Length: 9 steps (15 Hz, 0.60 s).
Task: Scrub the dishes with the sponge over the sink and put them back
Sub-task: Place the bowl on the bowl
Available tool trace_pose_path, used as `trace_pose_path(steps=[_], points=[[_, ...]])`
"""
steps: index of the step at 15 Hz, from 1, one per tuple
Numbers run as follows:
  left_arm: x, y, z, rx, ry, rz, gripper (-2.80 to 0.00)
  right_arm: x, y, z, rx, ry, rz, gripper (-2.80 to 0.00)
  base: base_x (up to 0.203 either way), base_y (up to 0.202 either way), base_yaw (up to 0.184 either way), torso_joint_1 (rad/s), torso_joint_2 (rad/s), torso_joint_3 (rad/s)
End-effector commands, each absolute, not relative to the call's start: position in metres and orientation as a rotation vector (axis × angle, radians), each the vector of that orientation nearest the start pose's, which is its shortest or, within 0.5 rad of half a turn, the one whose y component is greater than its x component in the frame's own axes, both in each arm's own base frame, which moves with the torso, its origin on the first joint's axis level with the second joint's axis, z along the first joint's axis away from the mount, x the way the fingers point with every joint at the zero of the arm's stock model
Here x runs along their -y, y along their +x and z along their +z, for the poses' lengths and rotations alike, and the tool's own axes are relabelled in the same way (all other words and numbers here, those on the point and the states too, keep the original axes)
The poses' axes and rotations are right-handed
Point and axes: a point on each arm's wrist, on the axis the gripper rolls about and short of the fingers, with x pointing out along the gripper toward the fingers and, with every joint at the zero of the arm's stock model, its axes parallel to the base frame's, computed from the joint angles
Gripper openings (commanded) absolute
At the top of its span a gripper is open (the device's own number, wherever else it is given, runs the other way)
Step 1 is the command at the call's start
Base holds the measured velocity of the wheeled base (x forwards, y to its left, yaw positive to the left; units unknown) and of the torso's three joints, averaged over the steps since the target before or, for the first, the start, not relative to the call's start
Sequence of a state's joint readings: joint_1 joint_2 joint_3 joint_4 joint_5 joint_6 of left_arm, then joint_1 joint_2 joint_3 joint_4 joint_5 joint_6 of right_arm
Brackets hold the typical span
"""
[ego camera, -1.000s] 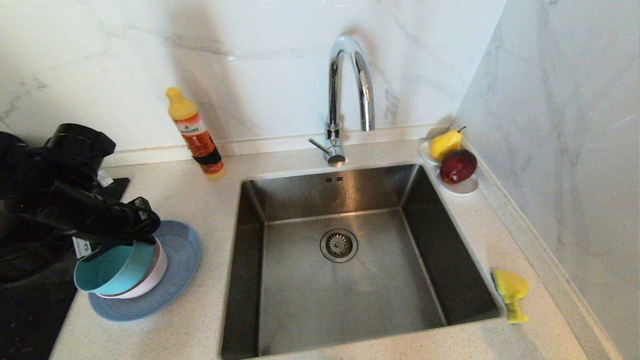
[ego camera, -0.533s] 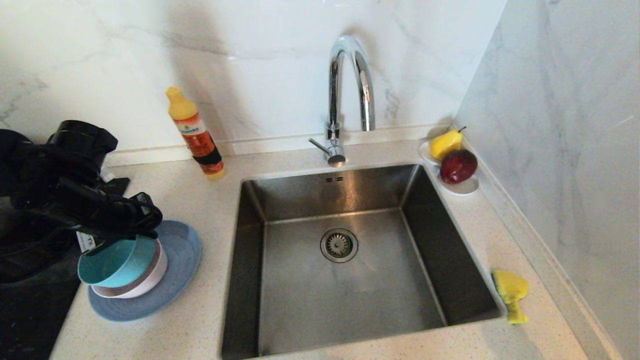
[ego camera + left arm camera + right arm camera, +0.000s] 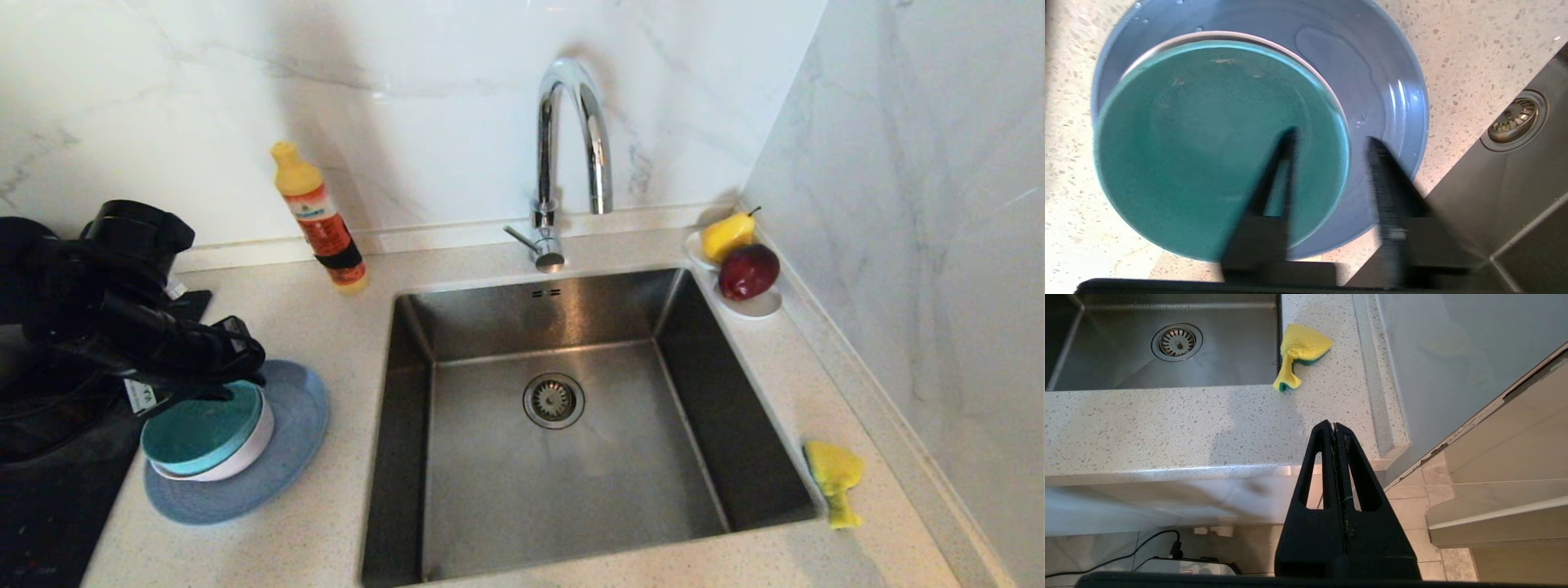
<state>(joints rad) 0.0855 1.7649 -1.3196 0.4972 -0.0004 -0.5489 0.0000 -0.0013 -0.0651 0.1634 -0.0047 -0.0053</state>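
Observation:
The dishes stand stacked on the counter left of the sink point(image 3: 571, 482): a teal bowl point(image 3: 204, 429) nested level in a pale pink bowl point(image 3: 255, 447), both on a blue-grey plate point(image 3: 298, 412). My left gripper point(image 3: 237, 371) hangs over the stack's back edge. In the left wrist view it point(image 3: 1331, 136) is open; one finger is over the inside of the teal bowl point(image 3: 1208, 143), the other outside over the plate point(image 3: 1388, 81), and neither presses the rim. The yellow sponge point(image 3: 833, 474) lies crumpled on the counter right of the sink. My right gripper point(image 3: 1334, 425) is shut and empty, parked above the counter's front edge, with the sponge point(image 3: 1300, 349) beyond it.
An orange detergent bottle point(image 3: 318, 220) stands by the back wall. The chrome tap point(image 3: 571, 139) arches over the sink's rear. A white dish point(image 3: 759, 306) holding a pear and an apple sits at the back right corner. A black hob point(image 3: 49, 506) lies to the left of the stack.
The teal bowl, held tilted above the pink bowl by my left gripper, now lies level inside it. The left gripper has opened and let go of its rim.

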Motion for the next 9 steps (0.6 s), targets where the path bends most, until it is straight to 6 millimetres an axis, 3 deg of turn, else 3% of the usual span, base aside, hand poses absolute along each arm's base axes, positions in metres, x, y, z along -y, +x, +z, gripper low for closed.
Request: trace_pose_path(steps=[1, 3, 5, 6, 9], points=[[-0.026, 0.308, 0.206, -0.895, -0.554, 0.334, 0.00, 0.000, -0.029, 0.076, -0.100, -0.006, -0.004, -2.80, 0.000, 0.000, 0.000, 0.000, 0.00, 0.000], [-0.027, 0.306, 0.215, -0.861, -0.561, 0.328, 0.00, 0.000, -0.029, 0.076, -0.100, -0.006, -0.004, -2.80, 0.000, 0.000, 0.000, 0.000, 0.00, 0.000], [-0.027, 0.296, 0.243, -0.764, -0.578, 0.310, 0.00, 0.000, -0.029, 0.076, -0.100, -0.006, -0.004, -2.80, 0.000, 0.000, 0.000, 0.000, 0.00, 0.000], [-0.027, 0.289, 0.258, -0.718, -0.581, 0.297, -2.80, 0.000, -0.029, 0.076, -0.100, -0.006, -0.004, -2.80, 0.000, 0.000, 0.000, 0.000, 0.00, 0.000], [-0.025, 0.267, 0.298, -0.572, -0.572, 0.248, -2.80, 0.000, -0.029, 0.076, -0.100, -0.006, -0.004, -2.80, 0.000, 0.000, 0.000, 0.000, 0.00, 0.000]])
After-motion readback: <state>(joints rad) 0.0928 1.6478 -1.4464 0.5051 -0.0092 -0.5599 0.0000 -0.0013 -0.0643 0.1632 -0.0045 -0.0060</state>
